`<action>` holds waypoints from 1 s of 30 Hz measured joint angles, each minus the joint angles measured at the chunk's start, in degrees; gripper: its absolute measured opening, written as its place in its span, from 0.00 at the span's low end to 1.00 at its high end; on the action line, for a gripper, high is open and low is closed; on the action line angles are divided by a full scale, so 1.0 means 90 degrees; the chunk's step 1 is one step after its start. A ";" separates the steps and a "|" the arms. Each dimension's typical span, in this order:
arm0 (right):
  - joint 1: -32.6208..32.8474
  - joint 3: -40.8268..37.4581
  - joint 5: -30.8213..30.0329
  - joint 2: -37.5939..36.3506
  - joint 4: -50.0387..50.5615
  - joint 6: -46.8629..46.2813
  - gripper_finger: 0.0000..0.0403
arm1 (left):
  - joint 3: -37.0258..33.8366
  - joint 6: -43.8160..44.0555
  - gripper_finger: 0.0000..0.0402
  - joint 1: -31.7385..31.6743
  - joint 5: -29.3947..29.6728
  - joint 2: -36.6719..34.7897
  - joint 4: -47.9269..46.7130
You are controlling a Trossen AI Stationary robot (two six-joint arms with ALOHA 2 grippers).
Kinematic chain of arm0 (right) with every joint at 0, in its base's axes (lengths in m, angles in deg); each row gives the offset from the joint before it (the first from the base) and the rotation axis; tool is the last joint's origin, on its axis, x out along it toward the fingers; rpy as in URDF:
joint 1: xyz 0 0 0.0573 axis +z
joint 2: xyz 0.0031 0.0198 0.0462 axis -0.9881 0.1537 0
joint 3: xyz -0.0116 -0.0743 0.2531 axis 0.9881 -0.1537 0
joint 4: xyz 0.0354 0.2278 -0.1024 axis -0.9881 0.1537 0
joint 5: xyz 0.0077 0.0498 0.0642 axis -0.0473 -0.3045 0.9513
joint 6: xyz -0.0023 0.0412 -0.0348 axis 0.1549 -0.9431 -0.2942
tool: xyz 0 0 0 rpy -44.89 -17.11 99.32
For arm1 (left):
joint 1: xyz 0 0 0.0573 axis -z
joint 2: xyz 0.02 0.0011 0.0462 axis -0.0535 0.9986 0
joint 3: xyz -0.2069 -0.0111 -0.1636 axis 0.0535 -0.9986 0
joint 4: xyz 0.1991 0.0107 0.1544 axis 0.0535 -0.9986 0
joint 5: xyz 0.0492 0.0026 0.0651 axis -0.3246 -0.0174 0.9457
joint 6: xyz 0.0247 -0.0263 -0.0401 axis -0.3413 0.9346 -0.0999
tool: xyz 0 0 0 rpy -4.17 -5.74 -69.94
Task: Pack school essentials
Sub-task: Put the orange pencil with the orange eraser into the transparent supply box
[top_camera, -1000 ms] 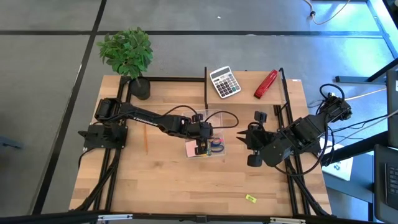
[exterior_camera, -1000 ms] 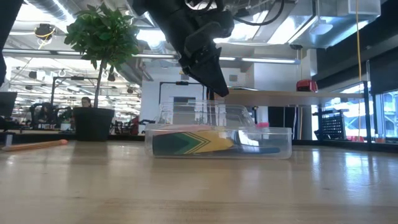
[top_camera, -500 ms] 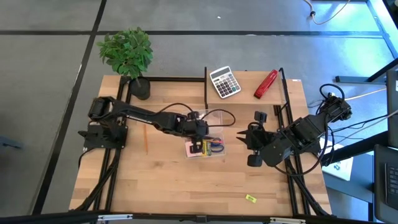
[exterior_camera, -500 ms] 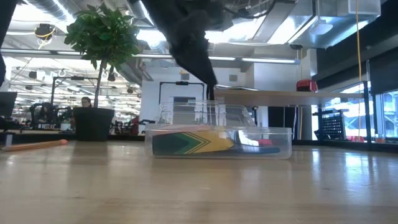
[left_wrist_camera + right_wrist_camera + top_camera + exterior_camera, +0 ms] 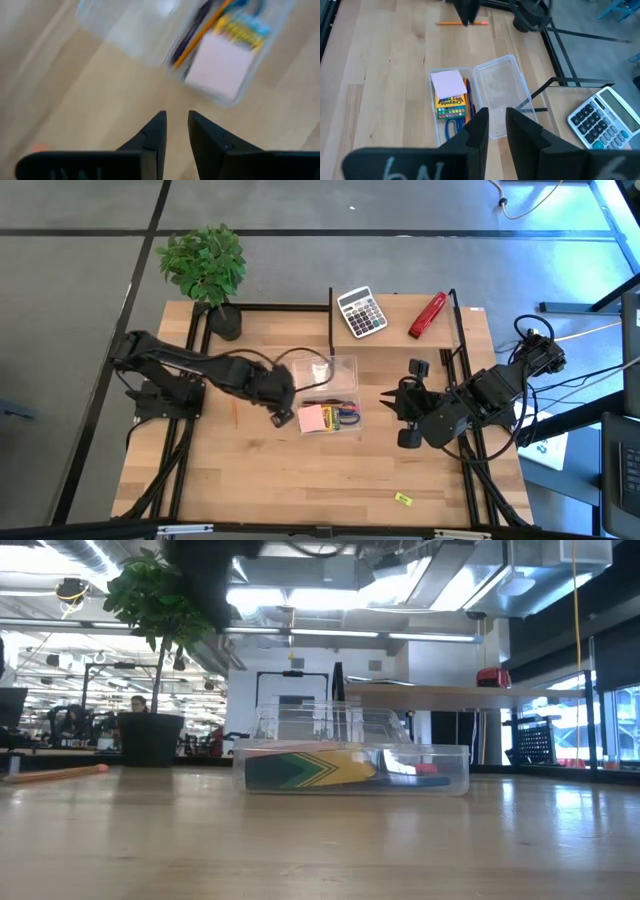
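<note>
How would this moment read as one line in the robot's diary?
left end effector: empty, beside box | note pad: in box | pencil: on table | right end effector: waiting

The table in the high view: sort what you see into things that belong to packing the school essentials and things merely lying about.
Belong to the job:
clear box
pink note pad
crayon box
scissors
orange pencil
small yellow piece
left hand

Lying about:
calculator
red stapler
potted plant
</note>
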 joint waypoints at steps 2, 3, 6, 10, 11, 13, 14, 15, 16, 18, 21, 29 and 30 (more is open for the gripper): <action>0.0000 0.0000 0.0000 0.0000 -0.0014 0.0002 0.17 | 0.0000 0.0906 0.17 0.0144 -0.0005 -0.0114 -0.0681; 0.0000 0.0000 0.0000 0.0000 -0.0014 -0.0006 0.17 | 0.0000 0.1371 0.17 0.0205 0.0008 -0.0152 -0.0981; 0.0000 0.0000 0.0000 0.0000 -0.0047 0.0001 0.17 | 0.0000 0.2771 0.17 0.0385 -0.0037 -0.0181 -0.2002; 0.0000 0.0000 0.0001 0.0000 -0.0152 0.0182 0.17 | -0.0002 0.3933 0.17 0.0536 -0.0528 -0.0181 -0.2919; 0.0000 0.0000 0.0002 0.0000 -0.0190 0.0182 0.17 | -0.0002 0.4066 0.17 0.0562 -0.0620 -0.0181 -0.2983; 0.0000 0.0000 0.0000 0.0000 -0.0202 0.0163 0.17 | -0.0003 0.4249 0.17 0.0623 -0.0705 -0.0181 -0.2990; 0.0000 0.0000 -0.0002 0.0000 -0.0222 0.0152 0.17 | -0.0010 0.4353 0.17 0.0642 -0.0740 -0.0181 -0.2976; 0.0000 0.0000 -0.0004 0.0000 -0.0226 0.0139 0.17 | -0.0044 0.4424 0.17 0.0653 -0.0783 -0.0181 -0.2969; 0.0000 0.0000 -0.0004 0.0000 -0.0226 0.0138 0.17 | -0.0107 0.4482 0.17 0.0656 -0.0832 -0.0181 -0.2956; 0.0000 0.0000 -0.0043 0.0000 -0.0228 0.0129 0.17 | -0.0321 0.4560 0.17 0.0656 -0.0965 -0.0181 -0.2918; 0.0000 0.0000 -0.0334 0.0000 -0.0228 -0.0013 0.17 | -0.0686 0.4563 0.17 0.0653 -0.1174 -0.0185 -0.2895; -0.0002 0.0000 -0.0544 0.0000 -0.0233 -0.0030 0.17 | -0.1301 0.4874 0.17 0.0628 -0.1208 -0.0193 -0.1894; -0.0002 0.0000 -0.0516 0.0000 -0.0236 -0.0015 0.17 | -0.1342 0.4909 0.17 0.0613 -0.1228 -0.0193 -0.1827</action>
